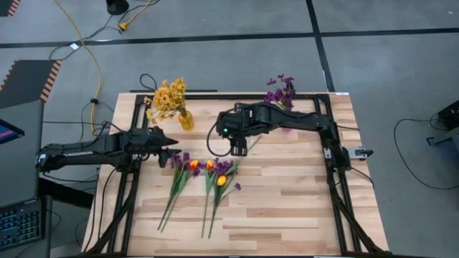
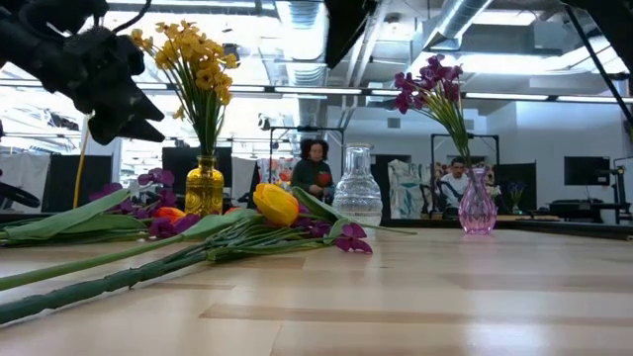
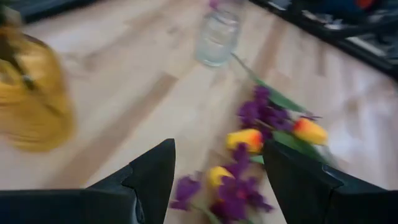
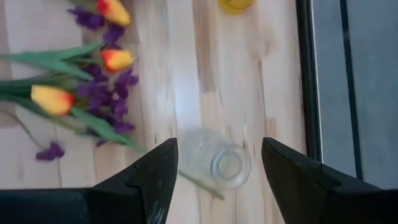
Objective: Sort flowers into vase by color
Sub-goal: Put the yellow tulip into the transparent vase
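Loose flowers lie flat on the table: orange-yellow tulip buds mixed with purple blooms, their green stems pointing to the near edge. My left gripper hovers open above the heads at the pile's left end. My right gripper is open above an empty clear glass vase, with a finger on either side of it in the wrist view, touching nothing. Fluffy yellow flowers stand in a yellow vase. Purple blooms stand in a pink vase.
The three vases stand in a row near the table's far edge; the clear one is in the middle. A black frame runs along the table's sides. Bare wood lies right of the flowers. People sit in the room behind.
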### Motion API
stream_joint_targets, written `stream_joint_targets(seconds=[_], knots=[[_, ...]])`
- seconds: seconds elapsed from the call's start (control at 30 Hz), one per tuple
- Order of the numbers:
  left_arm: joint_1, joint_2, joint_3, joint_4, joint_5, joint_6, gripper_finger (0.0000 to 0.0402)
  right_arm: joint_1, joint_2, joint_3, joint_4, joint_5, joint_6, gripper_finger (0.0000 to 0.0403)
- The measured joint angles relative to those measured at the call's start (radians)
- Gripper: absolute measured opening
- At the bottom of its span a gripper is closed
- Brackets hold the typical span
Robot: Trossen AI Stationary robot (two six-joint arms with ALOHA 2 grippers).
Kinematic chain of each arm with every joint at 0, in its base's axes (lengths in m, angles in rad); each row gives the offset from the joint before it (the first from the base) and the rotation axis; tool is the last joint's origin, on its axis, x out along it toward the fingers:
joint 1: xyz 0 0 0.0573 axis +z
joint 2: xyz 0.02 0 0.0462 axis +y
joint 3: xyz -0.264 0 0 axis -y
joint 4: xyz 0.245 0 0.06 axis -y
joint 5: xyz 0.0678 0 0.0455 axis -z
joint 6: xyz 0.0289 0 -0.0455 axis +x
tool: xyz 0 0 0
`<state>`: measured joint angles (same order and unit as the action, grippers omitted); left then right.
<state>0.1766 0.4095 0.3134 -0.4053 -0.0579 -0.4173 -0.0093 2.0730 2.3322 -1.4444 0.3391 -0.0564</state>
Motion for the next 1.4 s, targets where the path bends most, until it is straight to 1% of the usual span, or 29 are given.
stream_joint_targets(seconds=[0.07, 0.17, 0.23, 0.37, 0.53, 0.7, 0.83, 1.03, 1.2, 1.3, 1.4], knots=[[-0.037, 0.000, 0.000, 0.012, 0.010, -0.040, 0.0229, 0.013, -0.002, 0.000, -0.044, 0.002, 0.009, 0.0260], [-0.102, 0.015, 0.000, 0.045, 0.002, -0.085, 0.0229, 0.032, -0.002, -0.001, -0.128, 0.005, 0.065, 0.0260], [-0.151, 0.029, 0.000, 0.074, -0.002, -0.106, 0.0229, 0.048, -0.006, -0.015, -0.121, 0.004, 0.082, 0.0260], [-0.246, 0.064, 0.000, 0.142, -0.024, -0.144, 0.0229, 0.083, -0.058, -0.071, -0.125, 0.005, 0.099, 0.0260], [-0.358, 0.116, 0.000, 0.198, -0.087, -0.198, 0.0229, 0.133, -0.171, -0.197, -0.126, 0.022, 0.192, 0.0260], [-0.439, 0.172, 0.000, 0.221, -0.174, -0.256, 0.0229, 0.207, -0.329, -0.404, -0.107, 0.146, 0.349, 0.0260], [-0.483, 0.218, 0.000, 0.283, -0.216, -0.269, 0.0229, 0.275, -0.443, -0.602, -0.029, 0.212, 0.419, 0.0260], [-0.515, 0.263, 0.043, 0.307, -0.285, -0.280, 0.0229, 0.349, -0.556, -0.835, 0.157, 0.215, 0.424, 0.0260], [-0.532, 0.325, 0.109, 0.308, -0.366, -0.205, 0.0229, 0.385, -0.582, -0.970, 0.312, 0.212, 0.425, 0.0260], [-0.534, 0.366, 0.136, 0.309, -0.441, -0.129, 0.0229, 0.407, -0.580, -1.032, 0.387, 0.210, 0.418, 0.0260], [-0.534, 0.400, 0.142, 0.310, -0.512, -0.092, 0.0229, 0.419, -0.566, -1.088, 0.462, 0.205, 0.382, 0.0260]])
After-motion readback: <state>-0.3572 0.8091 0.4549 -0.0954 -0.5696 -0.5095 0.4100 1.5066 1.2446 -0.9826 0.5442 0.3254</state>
